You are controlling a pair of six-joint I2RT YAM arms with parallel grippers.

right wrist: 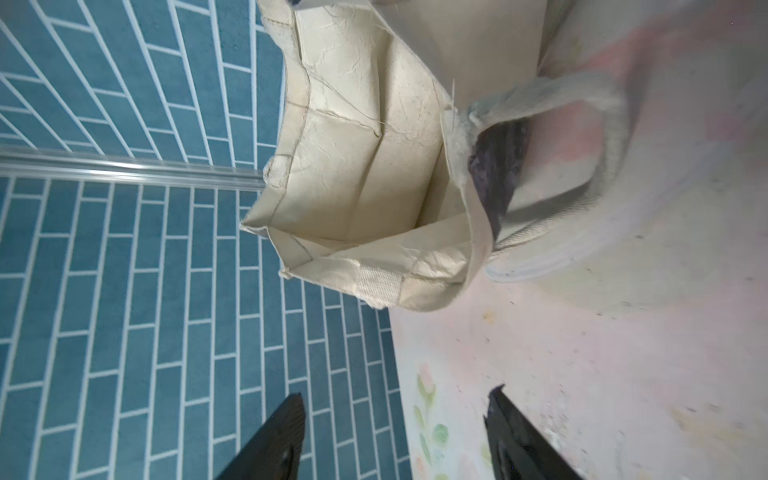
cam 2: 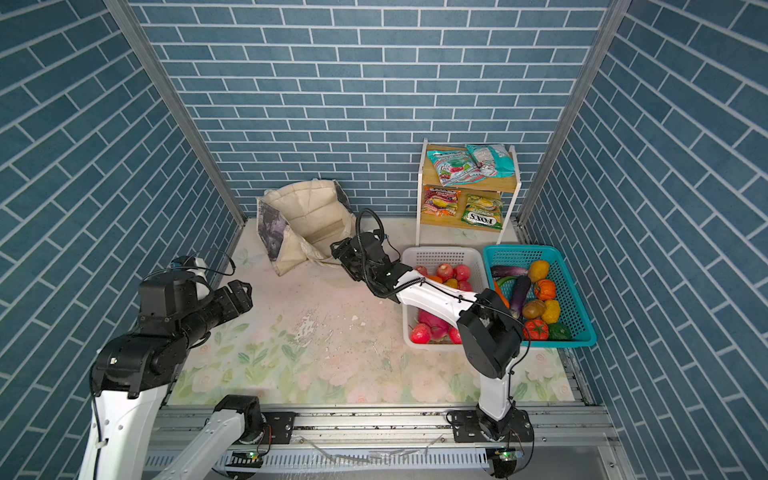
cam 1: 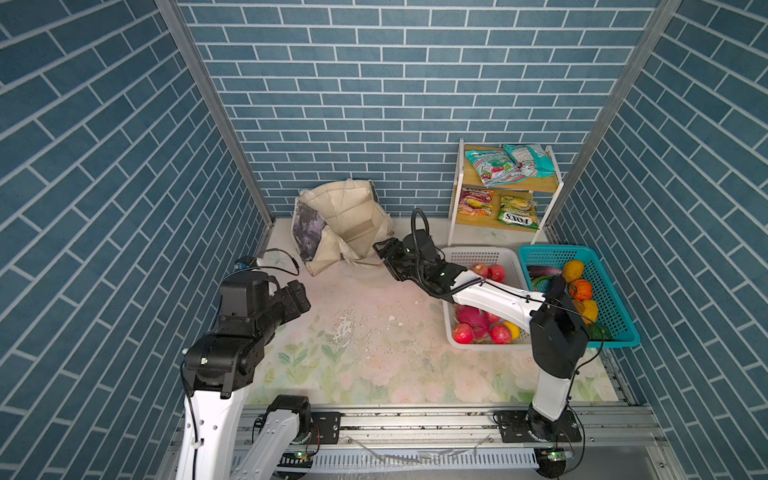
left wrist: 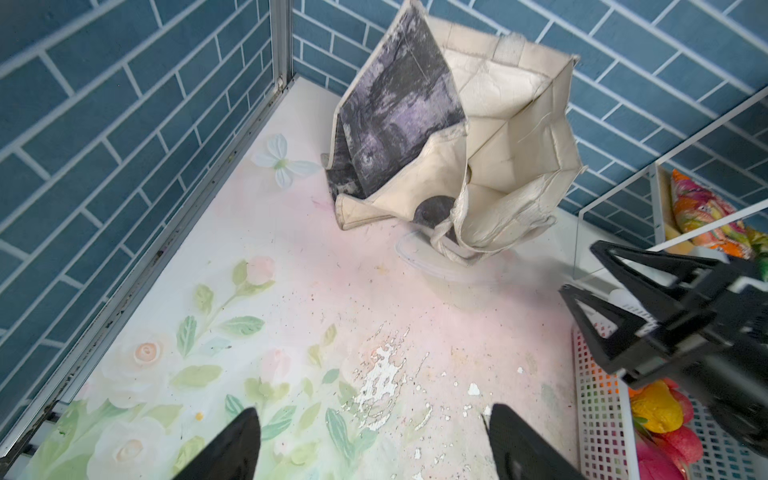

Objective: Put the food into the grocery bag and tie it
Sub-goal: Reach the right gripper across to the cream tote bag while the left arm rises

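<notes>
Bag (cam 1: 345, 220) slumped open ahead of two empty grippers.
Bag mouth faces the right gripper (cam 1: 384, 246), just beyond its fingertips, and lies well ahead of the left gripper (cam 1: 297, 295). White basket (cam 1: 478, 253) sits behind the right gripper, under its forearm, with the teal basket (cam 1: 552, 249) beside it. Both baskets hold produce (cam 1: 463, 332). Each gripper's jaws stand wide apart with nothing between them.

The grocery bag (cam 1: 345, 216) sits on the tabletop (cam 1: 365, 353) against the far wall, left of centre. The shelf rack (cam 1: 459, 183) stands at the far right, with snack packets (cam 1: 494, 166) on both of its shelves. Nearer, along the right side, the left basket (cam 1: 478, 251) and the right basket (cam 1: 611, 291) sit side by side, each with produce (cam 1: 496, 272) in it.
</notes>
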